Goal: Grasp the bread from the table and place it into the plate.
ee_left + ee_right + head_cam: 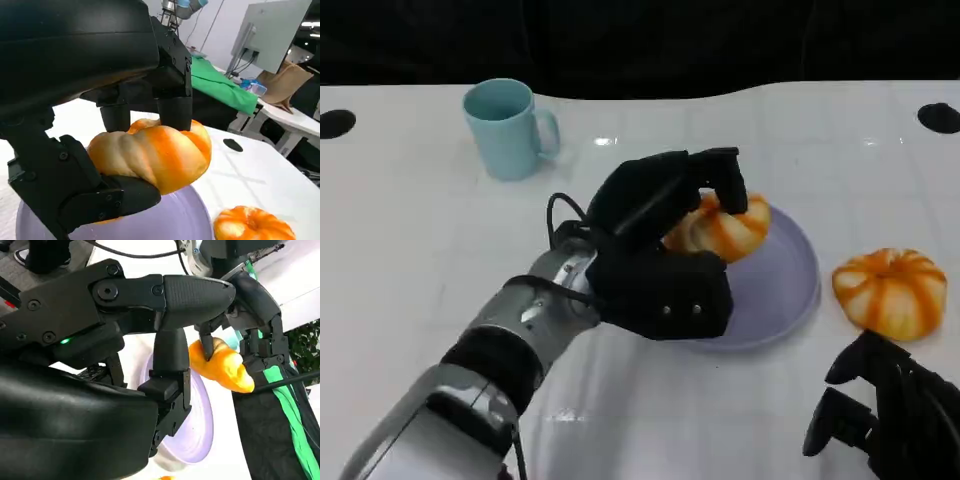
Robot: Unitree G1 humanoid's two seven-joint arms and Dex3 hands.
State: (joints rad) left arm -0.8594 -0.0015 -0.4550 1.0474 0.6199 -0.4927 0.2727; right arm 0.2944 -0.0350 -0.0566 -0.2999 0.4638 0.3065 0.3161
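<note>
Orange bread (pixel 725 228) held by left hand (pixel 665 255), seemingly above plate (pixel 790 290) rim.

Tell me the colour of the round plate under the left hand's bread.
Pale lavender purple, plain, no pattern; the round plate shows best in the head view.

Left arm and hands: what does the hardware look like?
The left arm is a silver metallic forearm with a black band, and a thin black cable loops at the wrist. The left hand is matte black, blocky, with screw heads showing. The right hand is black too, with a green light on its shell.
</note>
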